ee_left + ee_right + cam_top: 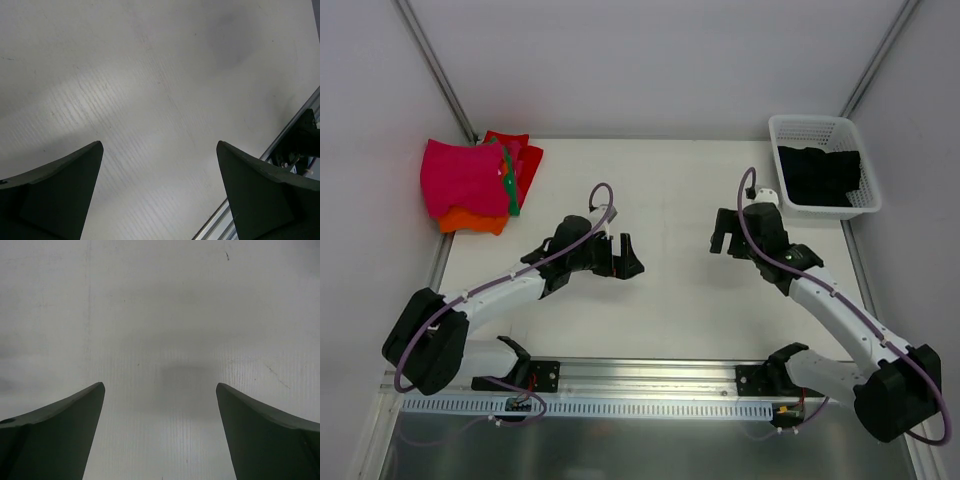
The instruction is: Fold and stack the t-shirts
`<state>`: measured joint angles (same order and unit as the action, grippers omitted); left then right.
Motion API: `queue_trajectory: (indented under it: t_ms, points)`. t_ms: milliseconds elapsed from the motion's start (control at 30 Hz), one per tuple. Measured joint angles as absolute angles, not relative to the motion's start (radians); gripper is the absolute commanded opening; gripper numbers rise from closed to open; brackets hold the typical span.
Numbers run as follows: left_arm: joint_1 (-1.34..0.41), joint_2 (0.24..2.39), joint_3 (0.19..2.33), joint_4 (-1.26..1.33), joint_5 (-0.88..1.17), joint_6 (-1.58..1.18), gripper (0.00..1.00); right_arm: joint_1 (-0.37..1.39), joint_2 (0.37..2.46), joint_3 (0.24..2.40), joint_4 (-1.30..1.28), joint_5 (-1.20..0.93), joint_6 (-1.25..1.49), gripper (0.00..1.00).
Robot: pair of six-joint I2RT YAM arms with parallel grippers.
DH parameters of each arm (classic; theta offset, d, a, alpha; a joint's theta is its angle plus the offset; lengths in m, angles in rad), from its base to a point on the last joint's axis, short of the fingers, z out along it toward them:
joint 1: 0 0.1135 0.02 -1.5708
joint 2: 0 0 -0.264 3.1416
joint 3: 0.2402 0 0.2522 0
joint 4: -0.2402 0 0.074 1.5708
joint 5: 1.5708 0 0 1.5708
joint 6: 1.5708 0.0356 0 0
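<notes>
in the upper left of the top view the folded t-shirts (465, 178) lie stacked on the desk (670, 300), magenta-pink over orange, with red and a strip of green at their right edge. the black t-shirt (818, 175) lies bunched in the white mesh basket (810, 122) at the upper right. the left gripper (625, 257) and the right gripper (720, 235), near the frame's centre, have their jaws spread wide and hold nothing, with bare desk between the fingers.
</notes>
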<state>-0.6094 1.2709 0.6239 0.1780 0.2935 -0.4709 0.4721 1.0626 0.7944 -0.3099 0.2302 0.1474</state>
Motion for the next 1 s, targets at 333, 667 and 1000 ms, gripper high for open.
queue_trajectory:
  t_ms: [333,667,1000]
  points:
    - [-0.609,1.209,0.605,0.203,0.323,-0.482,0.99,0.47,1.211,1.091,-0.363,0.367,0.073,0.99]
    - [-0.609,1.084,0.516,0.22,0.338,-0.508,0.99,0.39,1.631,1.707,-0.422,0.462,-0.117,0.99]
    - [-0.609,0.974,0.435,0.236,0.332,-0.533,0.99,-0.015,2.063,2.138,-0.651,0.359,-0.069,1.0]
